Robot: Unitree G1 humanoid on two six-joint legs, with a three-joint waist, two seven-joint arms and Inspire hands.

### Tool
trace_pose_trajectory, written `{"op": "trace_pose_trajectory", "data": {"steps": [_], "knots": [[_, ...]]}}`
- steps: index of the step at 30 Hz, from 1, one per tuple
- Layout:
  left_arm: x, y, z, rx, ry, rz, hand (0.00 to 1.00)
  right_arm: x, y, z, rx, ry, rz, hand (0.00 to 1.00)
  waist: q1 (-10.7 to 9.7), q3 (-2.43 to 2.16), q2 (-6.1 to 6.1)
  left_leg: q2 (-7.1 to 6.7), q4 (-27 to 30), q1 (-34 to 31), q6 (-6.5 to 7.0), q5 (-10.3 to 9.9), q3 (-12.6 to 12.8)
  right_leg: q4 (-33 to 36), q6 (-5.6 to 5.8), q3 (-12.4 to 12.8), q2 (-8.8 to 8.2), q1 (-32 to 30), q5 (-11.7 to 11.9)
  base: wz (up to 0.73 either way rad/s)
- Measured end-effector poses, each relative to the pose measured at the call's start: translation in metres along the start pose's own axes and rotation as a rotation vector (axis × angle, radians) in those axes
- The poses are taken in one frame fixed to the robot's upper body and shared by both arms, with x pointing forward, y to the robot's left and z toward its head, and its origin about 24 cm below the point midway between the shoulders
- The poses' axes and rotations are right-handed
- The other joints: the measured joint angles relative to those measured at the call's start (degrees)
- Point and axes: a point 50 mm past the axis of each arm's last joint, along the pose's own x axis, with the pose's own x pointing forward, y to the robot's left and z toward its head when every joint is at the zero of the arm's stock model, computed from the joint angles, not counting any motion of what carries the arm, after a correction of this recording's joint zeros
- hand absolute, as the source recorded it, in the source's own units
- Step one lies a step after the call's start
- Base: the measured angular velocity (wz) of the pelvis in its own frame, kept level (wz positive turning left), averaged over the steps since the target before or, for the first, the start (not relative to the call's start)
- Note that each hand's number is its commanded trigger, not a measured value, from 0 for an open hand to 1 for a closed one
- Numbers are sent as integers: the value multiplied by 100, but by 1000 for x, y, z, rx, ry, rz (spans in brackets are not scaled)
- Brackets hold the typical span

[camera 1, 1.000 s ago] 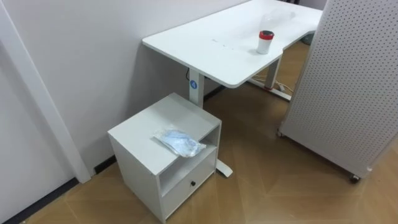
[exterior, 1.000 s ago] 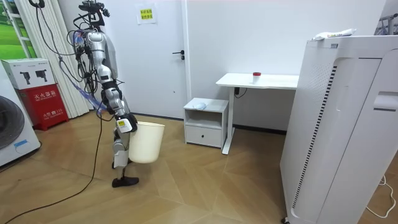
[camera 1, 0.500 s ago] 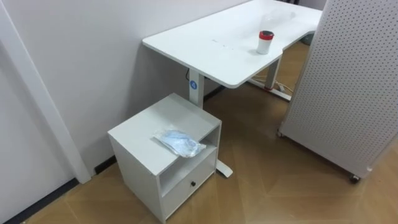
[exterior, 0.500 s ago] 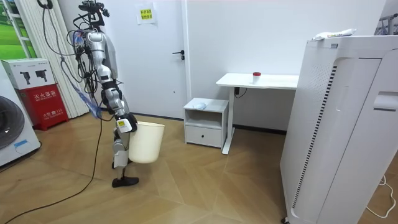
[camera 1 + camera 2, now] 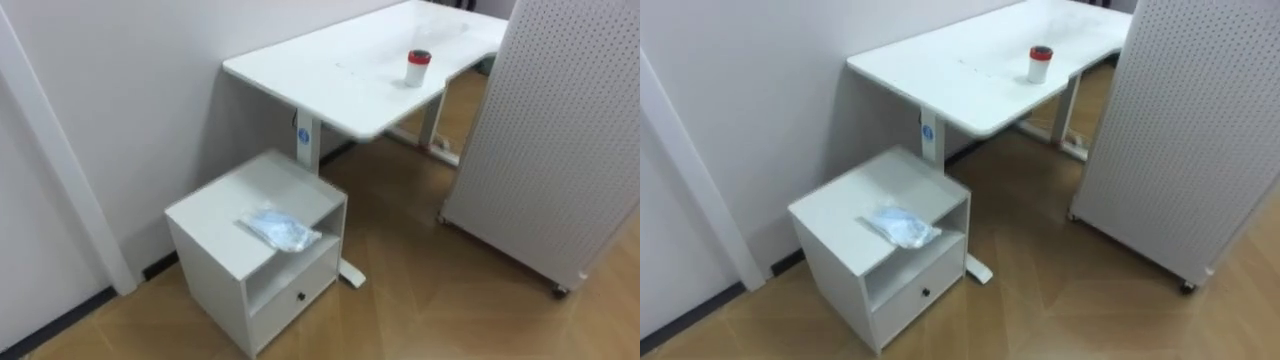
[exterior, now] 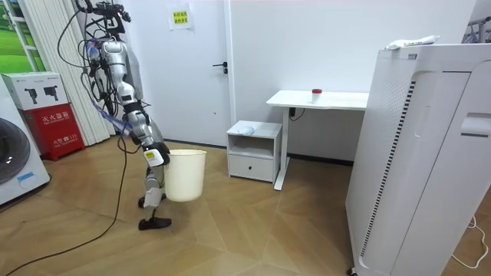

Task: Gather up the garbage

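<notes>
A crumpled blue-and-white plastic wrapper (image 5: 281, 229) lies on top of a small white cabinet (image 5: 215, 205) by the wall. A red-and-white cup (image 5: 417, 68) stands on the white desk (image 5: 340, 75) behind it. In the room view I stand a couple of steps to the left of the cabinet (image 6: 255, 149), facing it. My right hand (image 6: 156, 156) grips the rim of a cream waste bin (image 6: 186, 175), which hangs off the floor beside my leg.
A white perforated panel on castors (image 5: 560, 140) stands to the right of the desk. The cabinet has an open shelf and a drawer (image 5: 300, 290). Wooden floor (image 5: 430, 300) lies open between me and the cabinet. A red box (image 6: 54, 130) stands behind me.
In the room view I have leaned towards the cabinet, and the bin has swung a little to the right. The eye view has shifted slightly; the wrapper and cup have not moved.
</notes>
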Motion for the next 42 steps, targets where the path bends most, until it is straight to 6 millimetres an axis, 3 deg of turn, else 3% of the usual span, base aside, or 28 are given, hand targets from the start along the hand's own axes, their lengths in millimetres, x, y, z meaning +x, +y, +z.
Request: {"op": "trace_pose_trajectory", "data": {"steps": [1,2,3,4,5,6,7,8,10,11,15,17,21,24,25,26,27,29,31,32,34,35,36,37,38,39,40,42], "knots": [[0,-2,-4,3,8,-7,0,0,-2,-1,4,-1,-6,100,-26,-8,-49,-149,109,-227,67,47,-138,-6,-79,204,11,127,-71,39],[0,-4,-4,6,7,-15,0,-1,-7,-2,11,2,-27,100,-96,-7,-79,-450,-221,-445,101,22,-150,-16,-120,337,-18,169,-144,46],[-1,-4,-4,9,5,-17,0,-2,-10,-3,13,4,-37,100,-87,-13,-97,-617,-469,-546,89,31,-171,-12,-115,386,-50,176,-179,25],[-1,-5,-6,11,5,-21,0,-3,-14,-3,12,5,-54,100,6,-35,-136,-915,-1146,-692,86,106,-168,-22,-106,536,-101,212,-217,-22],[-1,-4,-8,1,9,-19,0,-3,-16,-3,9,5,-67,100,122,-18,-100,-1047,-1905,-811,75,396,-172,-57,-96,606,-104,260,-241,-42],[-1,-3,-10,-1,15,-16,0,-4,-18,-5,7,10,-73,100,180,-20,-101,-1086,-2145,-856,149,732,-199,-59,-73,636,-117,281,-253,-61],[-1,-1,-15,2,28,-11,0,-4,-17,-6,-8,15,-75,100,238,-22,-92,-1104,-2493,-836,178,1222,-220,-108,-16,687,-145,361,-288,-38],[-1,-1,-14,6,22,-5,0,-4,-19,-10,-15,23,-81,100,192,-73,-138,-1127,-2552,-796,315,1478,-151,-184,43,650,-176,405,-330,-22],[-1,0,-8,6,-5,3,0,-4,-18,-11,-13,23,-79,100,170,-99,-190,-1199,-2416,-788,446,1518,-79,-360,131,508,-241,507,-330,-4],[-1,1,-1,4,-28,4,0,-4,-17,-11,-14,20,-79,100,155,-92,-239,-1183,-2238,-805,445,1385,-47,-495,214,378,-267,615,-260,-14],[-1,0,5,4,-59,6,0,-4,-18,-10,-34,23,-99,100,184,0,-195,-1072,-1207,-946,441,821,43,-959,226,513,-314,1156,-199,-32],[0,1,13,2,-80,8,0,-4,-19,-11,-34,19,-99,100,122,-70,-142,-1111,-1190,-902,406,508,46,-923,298,465,-328,1180,-255,6],[0,4,30,1,-126,20,0,-3,-14,-1,-53,-9,-83,100,136,-69,-144,-1229,-1275,-918,502,384,172,-510,433,415,-553,921,-374,2],[-1,8,48,2,-171,36,0,-1,-8,7,-74,-34,-76,100,90,-70,-158,-1384,-1351,-864,666,252,195,442,481,307,-781,557,-400,27],[-1,10,54,3,-189,51,0,-1,-4,14,-91,-52,-66,100,96,-72,-198,-1477,-1372,-817,731,207,201,1084,544,293,-936,309,-362,19],[-2,12,62,13,-212,68,0,0,0,21,-99,-78,-57,100,51,-71,-207,-1586,-1347,-784,809,144,181,1744,623,281,-1110,34,-230,22],[-3,14,68,14,-230,79,0,0,1,23,-98,-90,-56,100,41,-67,-217,-1649,-1352,-740,847,120,172,2055,616,306,-1182,-83,-131,33],[-8,19,91,5,-321,122,0,0,6,32,-108,-127,-42,100,79,-40,-213,-1776,-1384,-586,966,23,79,2948,548,453,-1286,-486,591,28],[-12,21,108,24,-386,157,0,0,9,34,-117,-147,-28,100,82,-47,-106,-1787,-1504,-468,1018,-1,-63,3336,518,480,-1287,-776,925,17],[-15,22,118,21,-429,175,0,1,14,39,-123,-166,-7,100,83,-7,-73,-1766,-1605,-399,1038,6,-82,3435,566,470,-1291,-1046,718,9],[-20,23,135,28,-491,195,0,1,21,46,-142,-186,15,100,83,23,7,-1665,-1665,-373,1055,-7,-110,3124,566,475,-1154,-1487,353,0],[-25,24,148,33,-534,207,0,1,27,52,-151,-201,27,100,79,52,54,-1587,-1715,-377,1049,-10,-156,2608,527,496,-994,-1729,218,0],[-27,24,154,34,-556,211,0,1,29,55,-153,-208,32,100,71,59,68,-1550,-1751,-373,1040,-5,-174,2263,529,496,-916,-1811,203,0],[-31,24,165,34,-598,221,0,1,33,58,-161,-216,42,100,78,60,67,-1504,-1813,-360,1024,2,-176,1490,521,471,-812,-1886,217,0],[-34,24,171,32,-628,228,0,2,37,60,-169,-221,56,100,81,57,61,-1497,-1868,-313,996,-8,-200,731,504,459,-746,-1882,347,6],[-35,24,174,35,-641,232,0,2,38,60,-176,-222,62,100,53,54,58,-1496,-1871,-295,975,-20,-226,459,527,435,-714,-1877,545,28],[-39,23,180,40,-673,245,0,2,39,58,-187,-220,70,100,-38,34,69,-1483,-1888,-259,936,-38,-329,249,506,360,-658,-1791,974,31],[-48,26,192,33,-736,271,0,3,40,55,-207,-208,73,100,-41,29,91,-1400,-2034,-130,852,-7,-380,3,450,270,-498,-1596,1065,14]]}}
